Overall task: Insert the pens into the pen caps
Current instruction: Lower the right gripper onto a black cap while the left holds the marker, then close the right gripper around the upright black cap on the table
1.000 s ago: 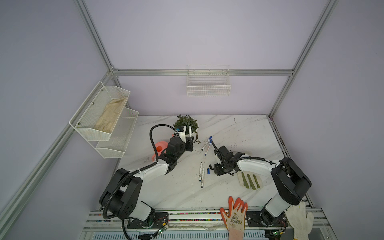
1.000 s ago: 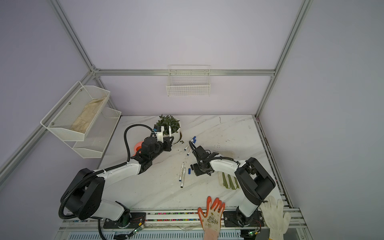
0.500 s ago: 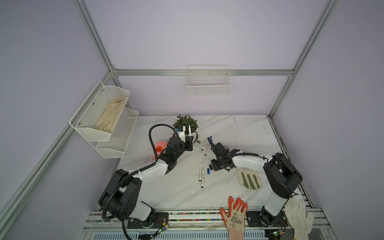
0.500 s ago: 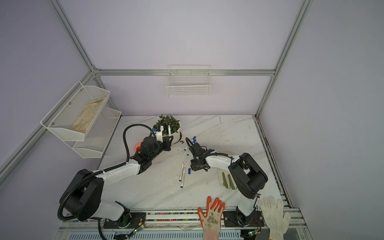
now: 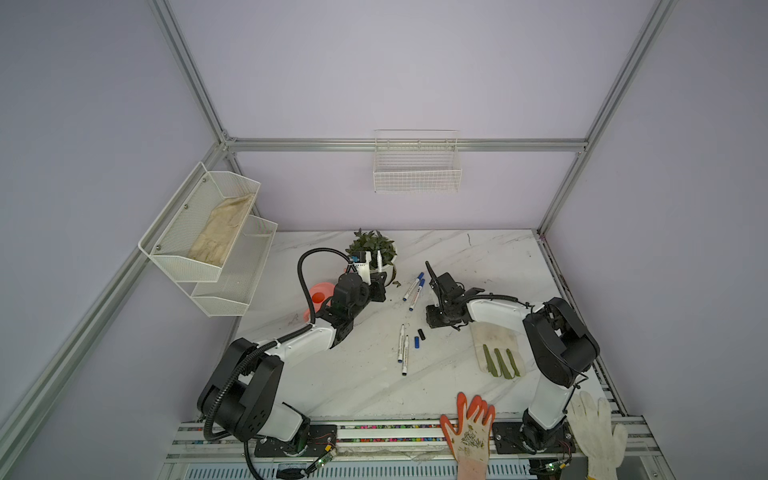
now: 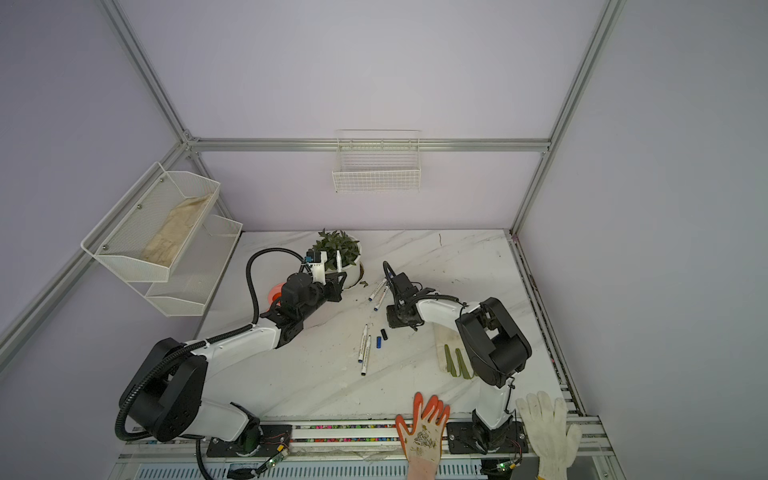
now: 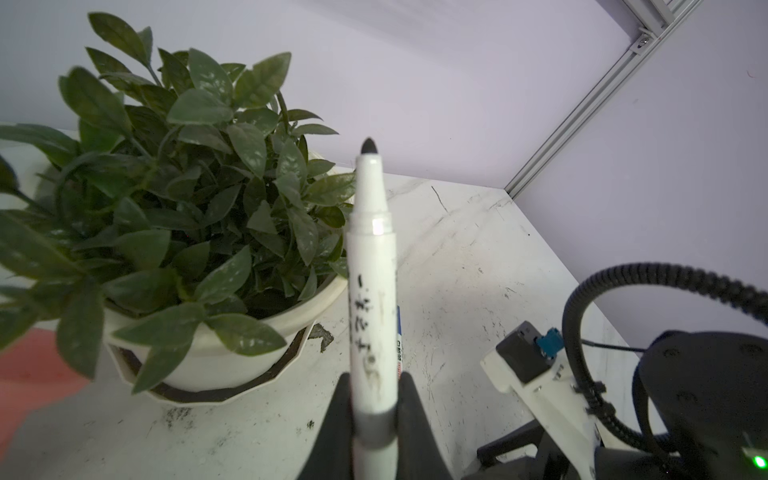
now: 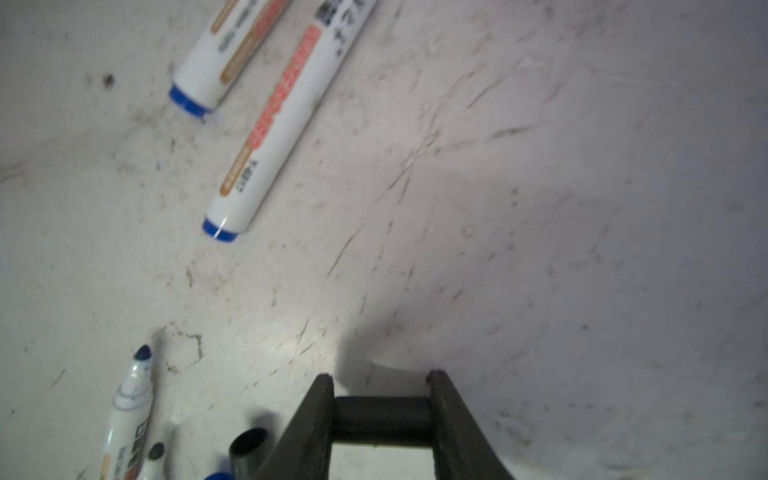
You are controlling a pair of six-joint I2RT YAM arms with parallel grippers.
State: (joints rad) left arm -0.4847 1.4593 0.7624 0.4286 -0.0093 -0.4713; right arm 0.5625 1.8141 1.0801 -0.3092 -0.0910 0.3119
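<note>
My left gripper [image 7: 374, 415] is shut on a white pen [image 7: 372, 291] and holds it upright with its black tip bare, beside the plant; both top views show this left gripper [image 5: 376, 286] [image 6: 338, 282]. My right gripper [image 8: 382, 376], low over the table [image 5: 434, 322] [image 6: 395, 322], is part open around a black pen cap [image 8: 381, 417] lying crosswise between its fingers. Two blue-capped pens [image 5: 414, 291] [image 6: 378, 294] lie behind it. Two uncapped pens [image 5: 403, 349] [image 6: 365, 349] lie mid-table beside a loose blue cap [image 5: 416, 341] and a loose black cap [image 5: 422, 334].
A potted plant [image 5: 374, 249] stands right behind the left gripper, with an orange-red object [image 5: 320, 297] to its left. A dirty glove [image 5: 496, 345] lies under the right forearm. An orange glove [image 5: 471, 428] and a white glove [image 5: 596, 432] rest on the front rail.
My right arm has shifted slightly back and left, and its jaws have narrowed slightly. My left arm and its pen have stayed put.
</note>
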